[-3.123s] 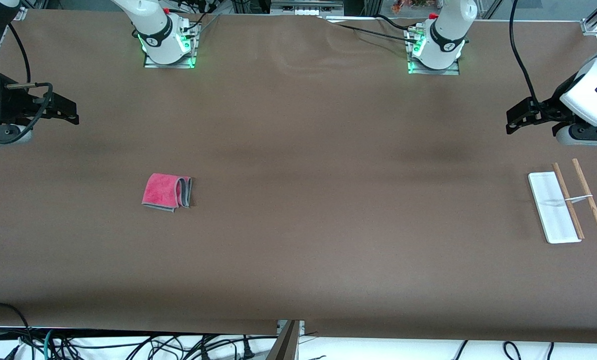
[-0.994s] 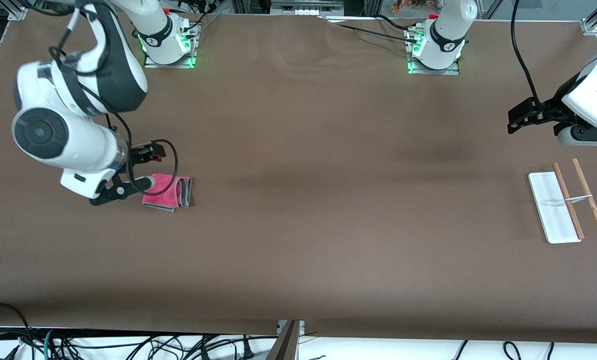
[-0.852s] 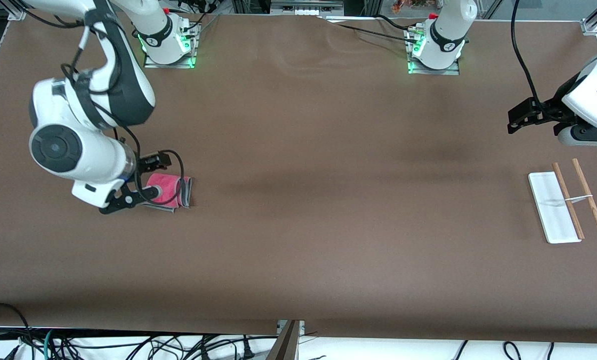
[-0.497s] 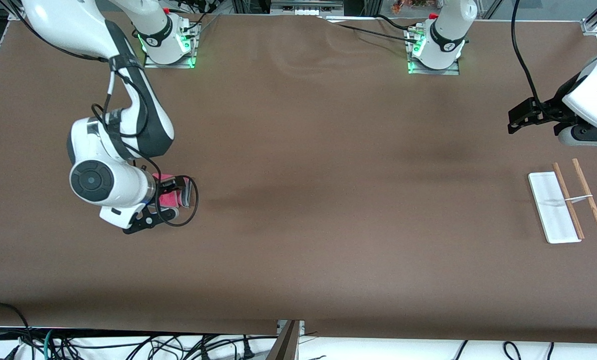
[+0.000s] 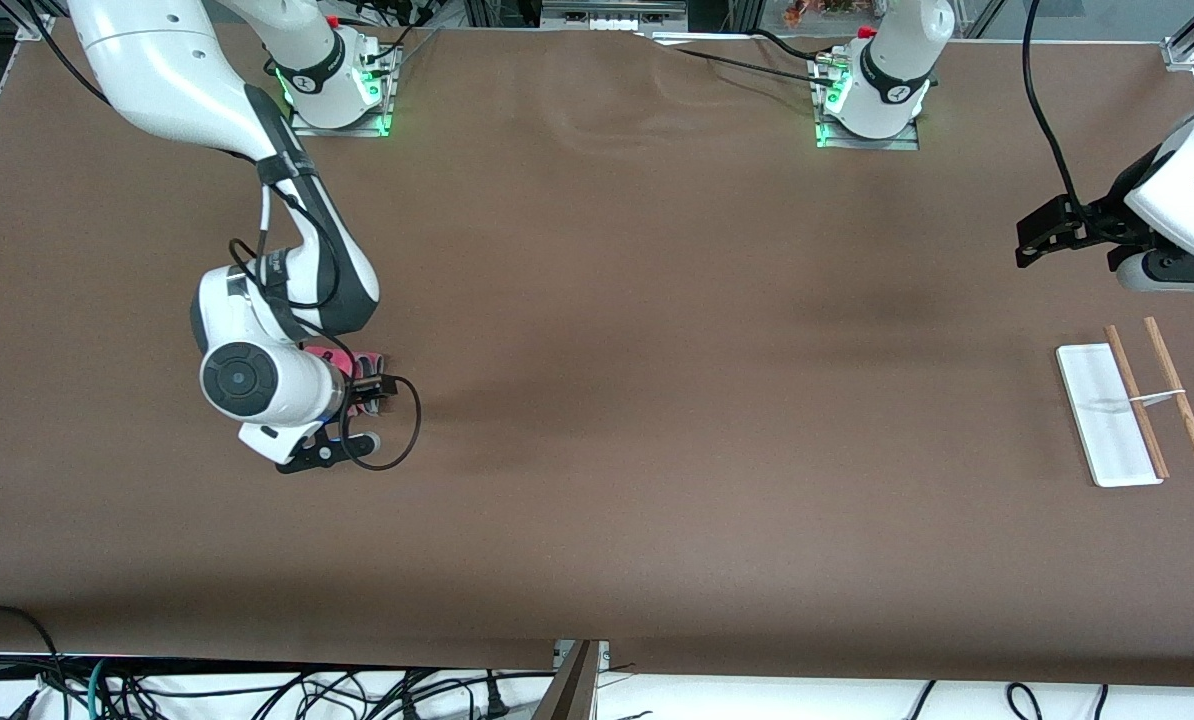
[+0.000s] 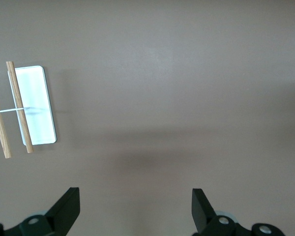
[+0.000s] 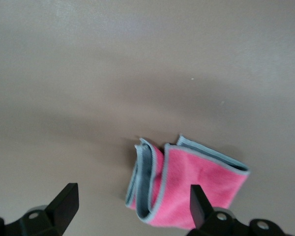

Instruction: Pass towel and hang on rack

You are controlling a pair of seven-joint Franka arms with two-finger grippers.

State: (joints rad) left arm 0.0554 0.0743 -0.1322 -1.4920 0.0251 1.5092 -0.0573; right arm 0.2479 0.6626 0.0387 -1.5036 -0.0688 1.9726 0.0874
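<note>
Right claw [image 5: 355,428], spread wide and empty, poised over the towel [image 7: 187,189] toward the right arm's end of the table [image 5: 657,520]; in the front view the wrist hides most of the cloth, and only a pink corner shows. Towel: a pink, fuzzy cloth with grey edging, folded, lying flat on the table, one side doubled into a loose grey-lined roll. Judged light, soft and limp, likely to sag and unfold once lifted, with little risk of slipping on account of its nap; the doubled roll offers the thickest purchase, so a pinch there, gathering several layers, seems the surest hold. Rack [image 5: 1132,410], toward the left arm's end and well apart from the towel: white flat base, two thin wooden rods, a thin metal crosspiece. Left claw [image 5: 1035,240], also spread and empty, waits over bare table farther from the camera than the rack
</note>
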